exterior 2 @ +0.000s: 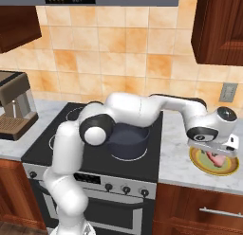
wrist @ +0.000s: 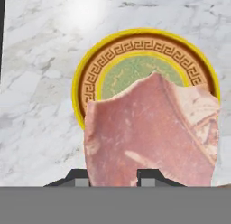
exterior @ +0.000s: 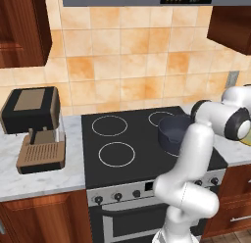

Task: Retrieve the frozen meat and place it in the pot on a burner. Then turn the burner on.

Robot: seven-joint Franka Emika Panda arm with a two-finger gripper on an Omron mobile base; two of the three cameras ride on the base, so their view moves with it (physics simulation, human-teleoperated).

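Far to the left of the pincer we see a brown and black coffee machine (exterior: 34, 127) standing on the white marbled counter (exterior: 44, 181). Closer to it, but still on its left, lies the flat black glass stovetop (exterior: 112, 139) with white ring burners, and a row of dark round knobs (exterior 2: 126, 189) runs along the stove's front.

The round dark blue-grey pot with low straight sides (exterior 2: 127, 140) sits on the stovetop's right side, well to the left of the pincer, partly hidden behind our white arm.

The two-finger pincer (exterior 2: 214, 153) hangs at the far right, pointing down over the round yellow-rimmed plate with a green centre and a brown patterned ring (wrist: 90, 74), which rests on the marbled counter (wrist: 36, 128) right of the stove.

The frozen meat, a pale pinkish-beige slab with a ragged top edge (wrist: 151, 133), sits directly between the pincer's tips and above the plate's middle. In the hand view both dark fingertips (wrist: 151, 175) rise at its lower edge, narrow against it, so we appear to hold it. Whether it is clear of the plate we cannot tell.

A grey wall outlet (exterior 2: 228, 92) is above and behind the pincer.
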